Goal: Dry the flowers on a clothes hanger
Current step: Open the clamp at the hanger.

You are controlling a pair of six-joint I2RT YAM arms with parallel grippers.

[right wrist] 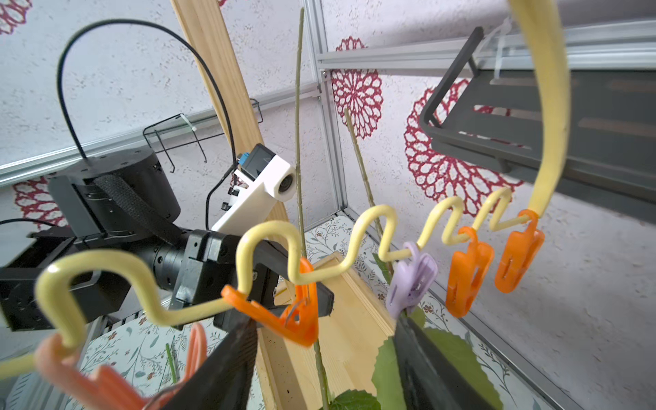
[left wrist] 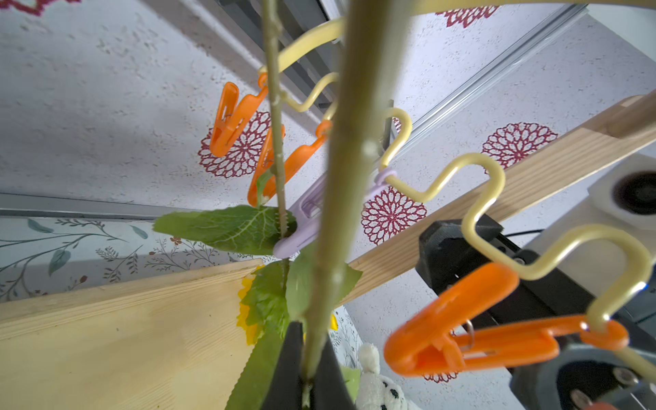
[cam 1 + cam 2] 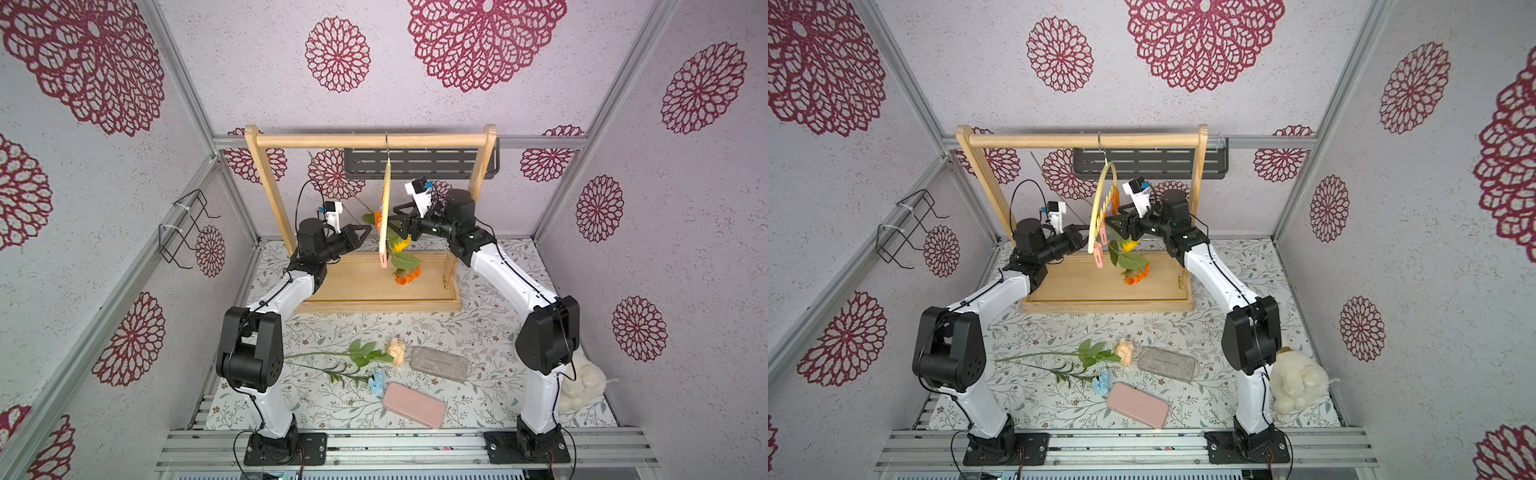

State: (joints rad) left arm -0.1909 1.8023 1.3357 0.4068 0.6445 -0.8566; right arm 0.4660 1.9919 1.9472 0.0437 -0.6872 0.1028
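Beneath the wooden rack's (image 3: pixel 374 140) top bar, toward the bench's (image 3: pixel 332 328) back edge, the clothes hanger (image 3: pixel 385 216) (image 3: pixel 1096 199) hangs in both top views. The sunflower (image 3: pixel 400 245) and orange bloom (image 3: pixel 405 277) dangle head-down, flanked by the left tool (image 3: pixel 368 230) and right tool (image 3: pixel 392 218). The rose (image 3: pixel 395 351) and blue bloom (image 3: pixel 376 384) lie near the front edge.

Left wrist: the left tool (image 2: pixel 309 355) clamps a green stem (image 2: pixel 340 159) beside the lilac clip (image 2: pixel 309 220).

Right wrist: the right tool's (image 1: pixel 324 323) jaws stand wide, an orange clip (image 1: pixel 298 316) between them.

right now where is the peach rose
In both top views the rose lies on the table near the front, its bloom left of the grey case.
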